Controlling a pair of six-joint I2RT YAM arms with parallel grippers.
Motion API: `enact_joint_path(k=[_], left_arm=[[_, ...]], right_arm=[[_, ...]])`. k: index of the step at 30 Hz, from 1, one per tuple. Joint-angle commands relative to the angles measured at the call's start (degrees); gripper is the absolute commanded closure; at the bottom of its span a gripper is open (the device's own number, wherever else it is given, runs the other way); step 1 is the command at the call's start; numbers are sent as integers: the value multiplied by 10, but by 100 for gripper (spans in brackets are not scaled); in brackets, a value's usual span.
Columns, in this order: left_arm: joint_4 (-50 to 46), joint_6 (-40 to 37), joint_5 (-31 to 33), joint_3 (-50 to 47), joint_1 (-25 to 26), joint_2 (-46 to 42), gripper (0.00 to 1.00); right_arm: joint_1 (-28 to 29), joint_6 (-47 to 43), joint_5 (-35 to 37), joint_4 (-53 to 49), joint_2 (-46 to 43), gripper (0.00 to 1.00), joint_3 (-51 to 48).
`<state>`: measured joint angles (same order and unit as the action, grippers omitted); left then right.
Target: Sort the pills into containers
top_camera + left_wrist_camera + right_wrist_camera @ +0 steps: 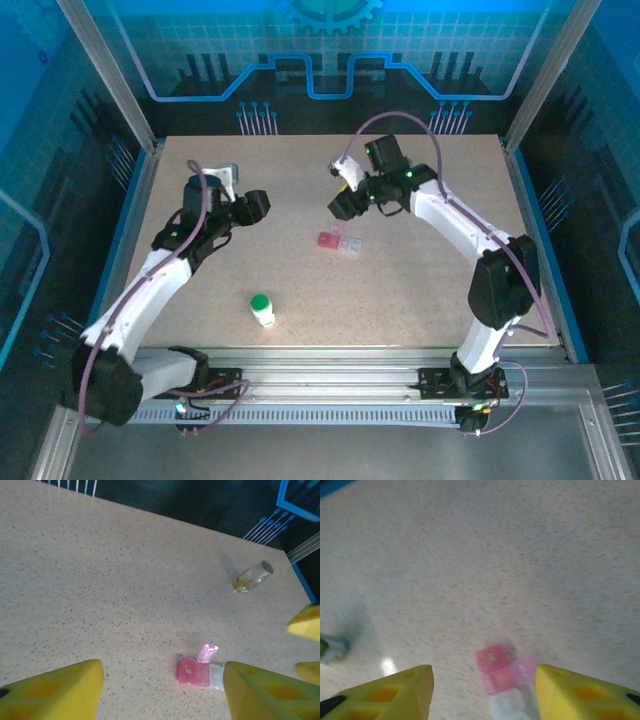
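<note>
A small pink container (327,240) with its lid flipped up lies mid-table, joined to a clear one (349,244). It is near the bottom of the left wrist view (192,672) and of the right wrist view (496,672). A white bottle with a green cap (262,310) stands near the front. An amber bottle (252,577) stands upright at the far right of the left wrist view. My left gripper (255,206) (162,692) is open and empty, left of the pink container. My right gripper (340,206) (484,695) is open and empty just behind it. The pills are out of view.
The speckled table (420,290) is bounded by metal frame posts and blue walls. The right gripper's yellow fingers (305,622) show at the right edge of the left wrist view. The green-capped bottle (327,651) shows at the left edge of the right wrist view.
</note>
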<state>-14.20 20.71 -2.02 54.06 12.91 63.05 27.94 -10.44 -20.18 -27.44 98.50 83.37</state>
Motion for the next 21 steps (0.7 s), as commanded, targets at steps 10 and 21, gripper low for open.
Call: enact_joint_path(k=[10, 21], left_arm=[[-201, -84, 77, 0, 0, -263, 1], [-176, -114, 145, -71, -6, -335, 1]], right_arm=[[183, 143, -5, 261, -55, 33, -171], [323, 144, 90, 249, 25, 31, -135]])
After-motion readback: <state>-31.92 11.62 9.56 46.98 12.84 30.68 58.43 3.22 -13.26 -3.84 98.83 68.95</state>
